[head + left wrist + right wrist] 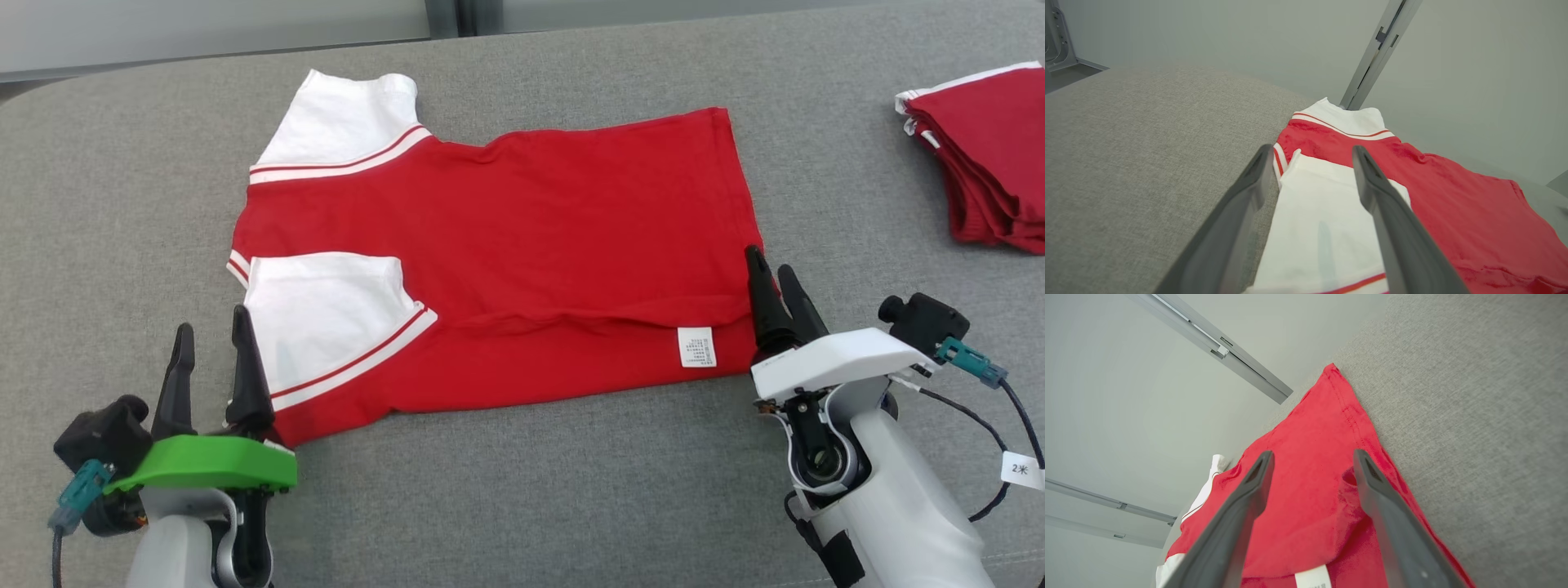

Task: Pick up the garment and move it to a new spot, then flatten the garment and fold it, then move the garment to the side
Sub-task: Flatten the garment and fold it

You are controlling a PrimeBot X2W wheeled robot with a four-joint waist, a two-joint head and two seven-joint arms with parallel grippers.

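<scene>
- grey fabric is seen covering the bench (522,490), with a pale wall behind.
- the garment (522,237), a red shirt with white sleeves, is laid out at the middle, its near edge folded over so that a white label (696,346) is shown.
- the left hand (212,320) is held open at the near sleeve (326,314), nothing gripped.
- the right hand (770,261) is held open at the garment's near right corner, nothing gripped.
- a stack of red clothes (988,155) is set well apart at the far right.

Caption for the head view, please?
Both open, left pincer and right pincer sit at the near edge of a partly folded red-and-white shirt.
</scene>
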